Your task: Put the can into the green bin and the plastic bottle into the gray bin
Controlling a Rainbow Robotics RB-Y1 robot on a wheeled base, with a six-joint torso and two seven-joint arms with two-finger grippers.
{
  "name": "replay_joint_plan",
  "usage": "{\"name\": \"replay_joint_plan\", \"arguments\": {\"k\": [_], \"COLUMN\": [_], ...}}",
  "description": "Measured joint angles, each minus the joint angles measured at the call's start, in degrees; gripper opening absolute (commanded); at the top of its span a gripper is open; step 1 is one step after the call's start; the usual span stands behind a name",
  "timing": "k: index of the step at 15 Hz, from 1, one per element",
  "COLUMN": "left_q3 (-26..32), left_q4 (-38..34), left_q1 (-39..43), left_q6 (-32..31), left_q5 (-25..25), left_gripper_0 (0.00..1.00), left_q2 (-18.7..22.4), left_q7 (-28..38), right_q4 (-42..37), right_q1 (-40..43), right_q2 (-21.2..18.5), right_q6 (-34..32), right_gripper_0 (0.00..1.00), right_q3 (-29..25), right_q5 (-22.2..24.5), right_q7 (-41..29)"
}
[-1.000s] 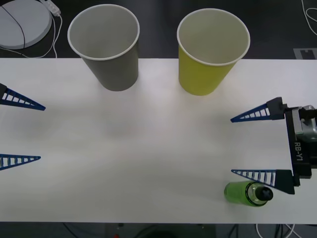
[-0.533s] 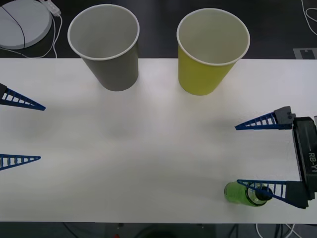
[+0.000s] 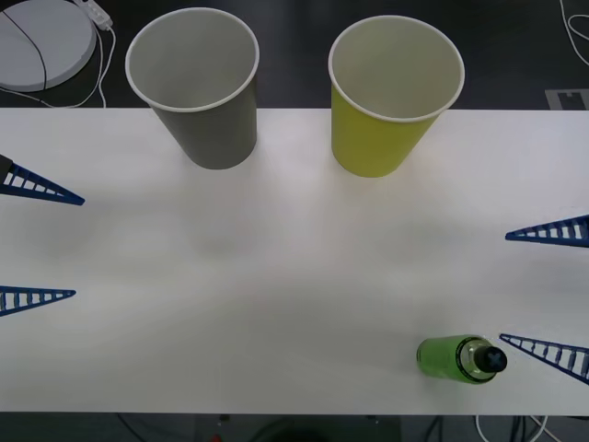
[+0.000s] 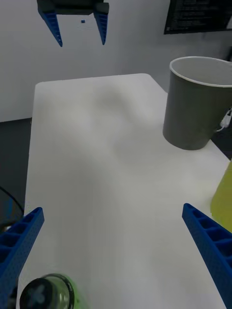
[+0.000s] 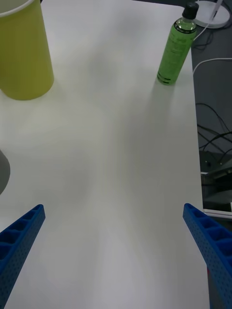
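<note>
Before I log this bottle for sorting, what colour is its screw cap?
Black, on the green plastic bottle; the left wrist view shows it best.

A lab or office test room, set up for robot trials.

A plain white table (image 3: pixel 276 276) stands on a dark floor, with loose white cables (image 3: pixel 515 428) trailing past its near edge and a round white disc (image 3: pixel 41 37) with a cord lying beyond its far left corner. The right wrist view shows a bare pale wall (image 4: pixel 130 38) behind the table and a dark screen (image 4: pixel 200 14) with lines of small text.
</note>
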Motion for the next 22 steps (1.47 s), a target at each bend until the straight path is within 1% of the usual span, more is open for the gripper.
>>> {"name": "replay_joint_plan", "arguments": {"k": [3,5,9,12,15,17,20,22], "left_q3": [0.00,0.00,0.00,0.00,0.00,0.00,0.00,0.00], "left_q4": [0.00,0.00,0.00,0.00,0.00,0.00,0.00,0.00], "left_q1": [0.00,0.00,0.00,0.00,0.00,0.00,0.00,0.00], "left_q6": [0.00,0.00,0.00,0.00,0.00,0.00,0.00,0.00], "left_q5": [0.00,0.00,0.00,0.00,0.00,0.00,0.00,0.00], "left_gripper_0": [1.00,1.00,1.00,1.00,1.00,1.00,1.00,1.00], "left_q2": [0.00,0.00,0.00,0.00,0.00,0.00,-0.01,-0.01], "left_q7": [0.00,0.00,0.00,0.00,0.00,0.00,0.00,0.00], "right_q4": [7.32,13.00,24.88,32.45,38.96,40.49,40.65,40.60], "right_q1": [2.24,2.28,1.63,1.14,2.34,4.67,9.01,10.49], "right_q2": [0.00,-0.01,-0.07,-0.07,-0.02,-0.01,0.00,0.00], "right_q6": [-4.58,-8.64,-17.11,-21.14,-21.41,-18.88,-12.46,-9.90], "right_gripper_0": [1.00,1.00,1.00,1.00,1.00,1.00,1.00,1.00], "right_q3": [-1.32,-1.61,-3.15,-3.78,-3.83,-3.42,0.80,4.24], "right_q5": [-4.87,-6.83,-8.05,-8.12,-8.11,-8.97,-15.41,-19.44], "right_q7": [5.49,9.09,14.89,16.47,18.06,19.79,26.11,29.81]}}
